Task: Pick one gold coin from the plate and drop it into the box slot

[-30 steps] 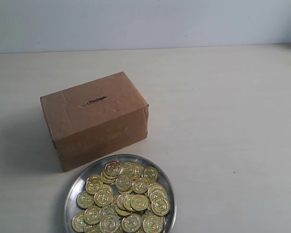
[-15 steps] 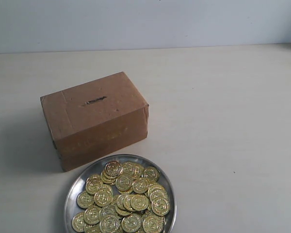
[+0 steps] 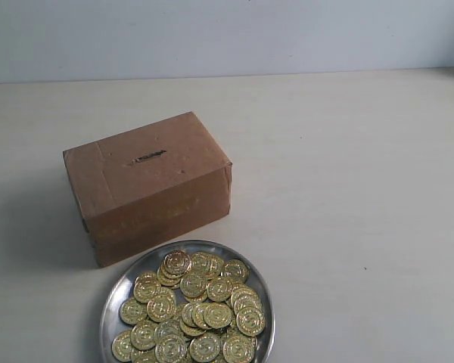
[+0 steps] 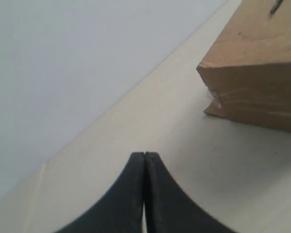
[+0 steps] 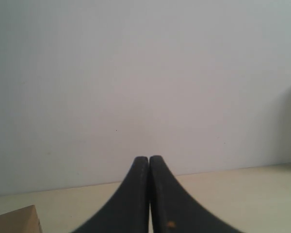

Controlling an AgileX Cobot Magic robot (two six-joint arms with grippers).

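Left wrist view first: the left tool (image 4: 144, 156) has its two black fingers pressed flat together with nothing between them, so it's closed and empty. Same deal for the right tool (image 5: 149, 159), shut on nothing and pointed at a bare wall (image 5: 145, 73). Ahead of the left tool, well apart, sits the box (image 4: 262, 82) on the bench (image 4: 174, 141). The right tool only catches one corner of it. Neither tool shows up in the exterior view at all, so I'd guess both are parked well clear of the work.

What changed over the last second? Honestly, nothing. Box, slot (image 3: 147, 158), plate (image 3: 112, 306) and the heap of coins (image 3: 193, 310) sit exactly where they were. The plate is out of both tools' sight, just beside the box on the side away from the wall; can't tell if they touch. So I'd say the task hasn't really started: no coin picked, and one tool has to open up and head for the plate first.
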